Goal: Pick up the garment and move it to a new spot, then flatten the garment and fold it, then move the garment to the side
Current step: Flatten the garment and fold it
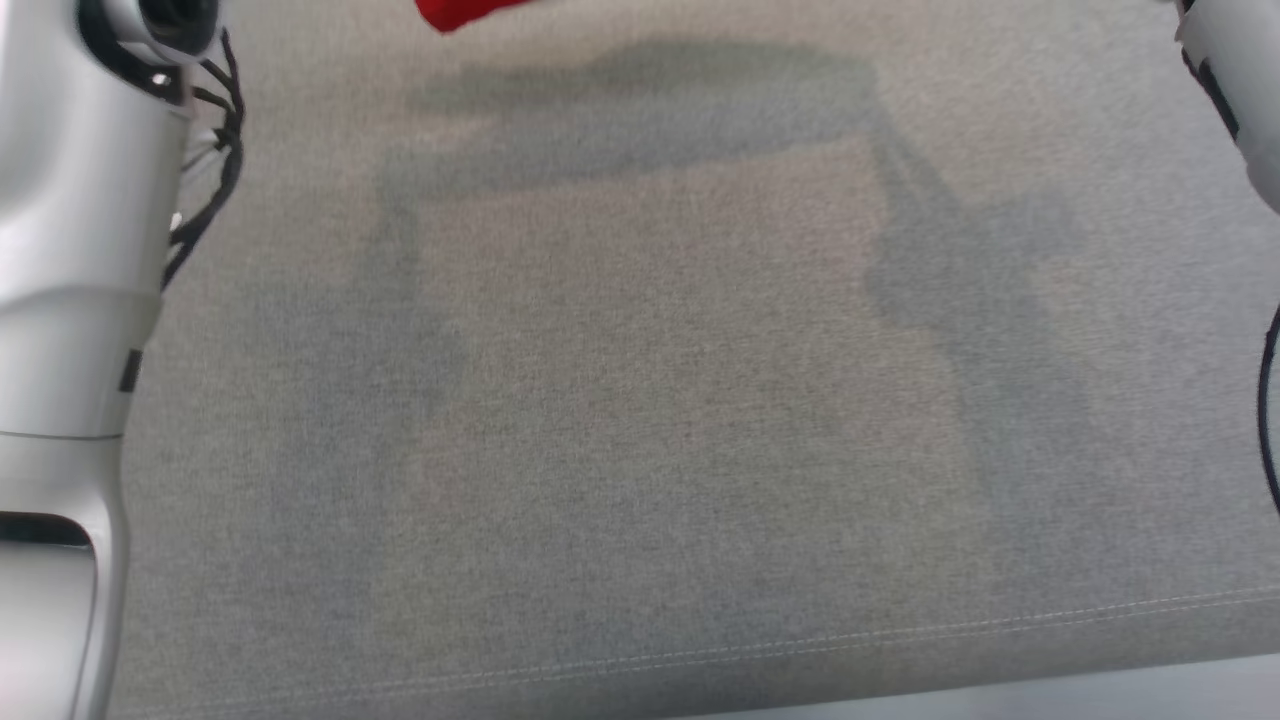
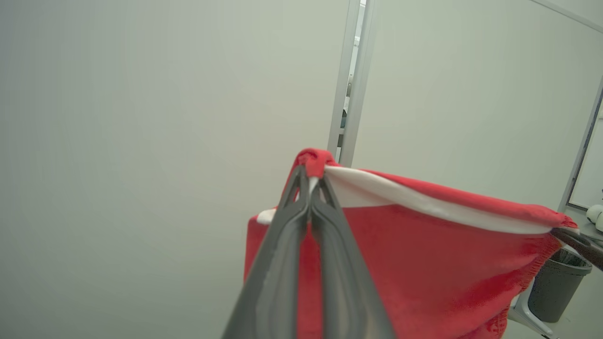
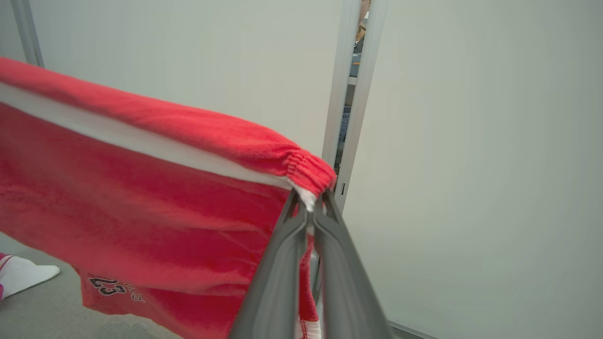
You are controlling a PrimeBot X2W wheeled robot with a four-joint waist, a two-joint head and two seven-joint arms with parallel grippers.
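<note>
Red fleece garment (image 3: 141, 202): soft, light, limp, sags between holds. Pinched at both ends of the side edge by left tool (image 2: 312, 176) and right tool (image 3: 308, 205); best grip there.

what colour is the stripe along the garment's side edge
The stripe is white, on the red garment; clearest in the right wrist view.

left claw (image 2: 311, 180) clamped, right claw (image 3: 308, 207) clamped
</note>
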